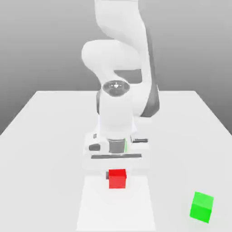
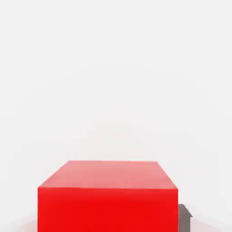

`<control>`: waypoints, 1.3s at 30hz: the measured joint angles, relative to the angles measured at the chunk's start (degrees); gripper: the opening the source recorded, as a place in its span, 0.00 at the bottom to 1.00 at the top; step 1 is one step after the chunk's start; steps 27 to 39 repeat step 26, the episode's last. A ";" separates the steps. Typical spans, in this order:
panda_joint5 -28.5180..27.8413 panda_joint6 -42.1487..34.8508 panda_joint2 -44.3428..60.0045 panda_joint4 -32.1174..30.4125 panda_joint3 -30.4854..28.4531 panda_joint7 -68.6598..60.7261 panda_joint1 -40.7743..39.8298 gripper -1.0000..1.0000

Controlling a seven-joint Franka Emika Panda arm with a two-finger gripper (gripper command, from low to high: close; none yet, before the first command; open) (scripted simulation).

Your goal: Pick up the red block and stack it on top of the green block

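The robot's gripper [image 1: 117, 175] is low in the middle of the exterior view, and it is pinched shut on the red block [image 1: 117, 180]. One dark finger pad [image 1: 107, 175] is right against the block's side, at the exterior view's left of it. In the hand view, the red block looks big and close, with a bit of dark finger beside it. The green block [image 1: 201, 207] sits on the white table [image 1: 41, 181], near the bottom corner at the exterior view's right, well apart from the red one. It is turned a little, and its top is bare. So I think the job at this moment is the grabbing part, and the stacking part is not done. I can't tell if the red block is touching the table or just above it. Next, the arm should lift the red block straight up, high enough that it won't bump the green one. Then it should go over to that bottom corner, stop right above the green block, come down slowly and let go when the red block sits flat on top. If it comes down crooked or off to one side, the red block could tip off or push the green one away
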 joint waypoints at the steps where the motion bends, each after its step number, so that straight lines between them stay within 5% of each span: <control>1: -0.07 -1.75 -2.03 -0.29 0.04 0.05 -0.07 0.00; 5: -0.35 -8.10 -7.15 0.94 0.90 -0.61 1.62 0.00; 17: -2.67 -20.73 4.36 24.92 9.81 -8.68 16.59 0.00; 21: -5.34 -15.50 11.81 27.01 9.17 -7.47 18.26 0.00; 22: -5.97 -13.88 13.59 27.16 8.72 -7.03 18.64 1.00; 39: -5.97 -13.88 13.59 27.16 8.72 -7.03 18.64 1.00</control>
